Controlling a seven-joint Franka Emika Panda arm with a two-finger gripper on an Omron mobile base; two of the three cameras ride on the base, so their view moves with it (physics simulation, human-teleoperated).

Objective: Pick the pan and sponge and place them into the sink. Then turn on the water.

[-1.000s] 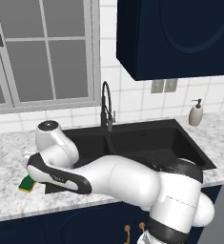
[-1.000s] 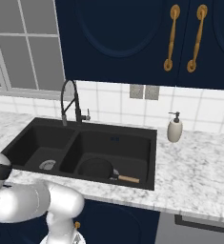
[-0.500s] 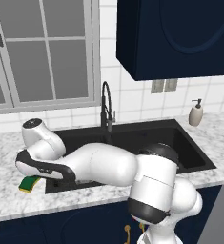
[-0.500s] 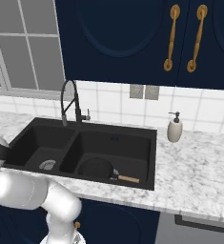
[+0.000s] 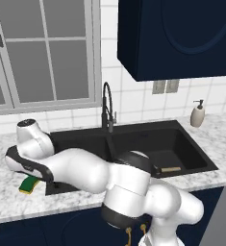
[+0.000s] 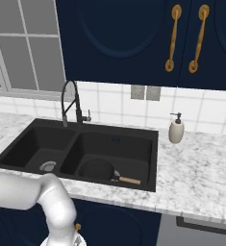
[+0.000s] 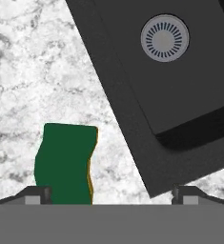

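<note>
Now I see my gripper [image 7: 111, 193] with its jaws spread wide, holding nothing, above the marble counter [image 7: 32, 71]. Beneath, the sponge [image 7: 66, 162] lies just beside the sink [image 7: 180, 109]; the pan [image 6: 97, 169] sits in the right basin.

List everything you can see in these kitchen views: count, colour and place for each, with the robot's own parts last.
Double-basin sink: one, matte black, set in the counter.
Frying pan: one, black with tan handle, in the sink's right basin.
Sponge: one, green top over yellow, on the counter left of the sink.
Drain: one seen, silver, left basin floor.
Arched faucet: one, dark, behind the divider, no stream visible.
Soap dispenser bottle: one, white, counter right of the sink.
Marble counter: one, grey-white.
Upper cabinets: navy, gold handles.
Window: one, grey frame.
Gripper: one, open, above the sponge.
</note>
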